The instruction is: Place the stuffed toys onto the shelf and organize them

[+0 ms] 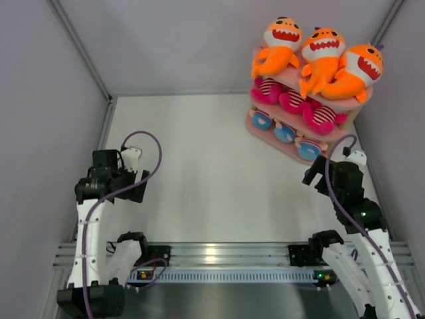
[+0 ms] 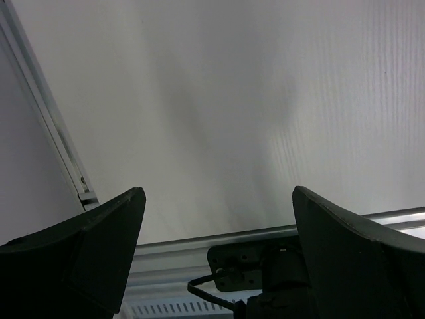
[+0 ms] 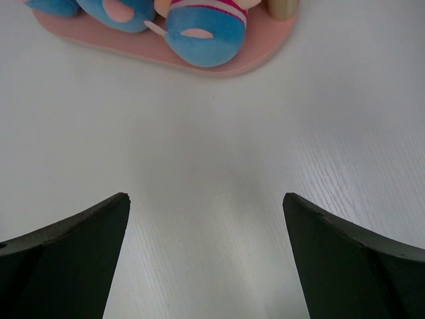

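The left tool (image 2: 218,199) hangs with its jaws spread wide and nothing between them. Its wrist view shows only bare tabletop (image 1: 199,166) and the rail at the near edge. The right tool (image 3: 204,199) is equally wide and empty. It points down at the tabletop just short of the shelf (image 1: 264,136), whose lowest pink board fills the top of the right wrist view. The shelf stands at the far right corner. Three orange sharks (image 1: 322,56) lie side by side on its top tier, the striped dolls (image 1: 319,116) sit on the middle tier, and the blue-bodied dolls (image 1: 284,131) line the bottom board, grouped by kind. The nearest blue one (image 3: 199,33) sits close to the board's front edge. No toy lies loose on the tabletop in any view, so placing looks finished and the step in hand is probably a last check or a retreat. Judged from here, the next move calls for little. The right arm could back away without brushing the bottom board, or give that front doll a light inward nudge if it seems likely to roll off.
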Robot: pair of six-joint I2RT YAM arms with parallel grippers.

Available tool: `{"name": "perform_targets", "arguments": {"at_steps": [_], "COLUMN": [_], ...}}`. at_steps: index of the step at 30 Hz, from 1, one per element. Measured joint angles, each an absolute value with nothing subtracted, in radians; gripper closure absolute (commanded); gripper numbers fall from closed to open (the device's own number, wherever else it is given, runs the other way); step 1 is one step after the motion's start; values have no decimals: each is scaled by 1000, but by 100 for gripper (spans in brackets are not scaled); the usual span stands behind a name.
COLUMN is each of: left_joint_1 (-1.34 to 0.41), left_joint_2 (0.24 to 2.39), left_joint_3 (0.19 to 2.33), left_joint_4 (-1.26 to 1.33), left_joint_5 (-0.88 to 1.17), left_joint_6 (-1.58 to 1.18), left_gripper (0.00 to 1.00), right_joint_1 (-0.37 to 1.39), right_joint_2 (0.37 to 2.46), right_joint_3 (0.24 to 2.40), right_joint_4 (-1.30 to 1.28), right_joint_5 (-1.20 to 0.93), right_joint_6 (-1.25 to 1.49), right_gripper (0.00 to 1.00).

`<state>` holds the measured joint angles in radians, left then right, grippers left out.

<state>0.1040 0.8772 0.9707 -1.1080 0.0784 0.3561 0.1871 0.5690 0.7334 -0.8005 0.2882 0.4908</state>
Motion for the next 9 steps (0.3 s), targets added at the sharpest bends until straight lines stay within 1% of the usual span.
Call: {"name": "perform_targets", "arguments": {"at_steps": [5, 9], "left_joint_1": [104, 104], "left_joint_2": [776, 739], "left_joint_3": [929, 928], "left_joint_4": [-1114, -1114], "left_joint_5": [46, 31], "left_joint_6": [345, 338], "left_gripper": [2, 2], "right_joint_1": [187, 187], "right_joint_2": [445, 393], "right_joint_3": [728, 703], "right_joint_4": [-792, -788], "right_joint_5": [289, 293], "right_joint_6": [497, 509], "right_gripper": [0, 1]}}
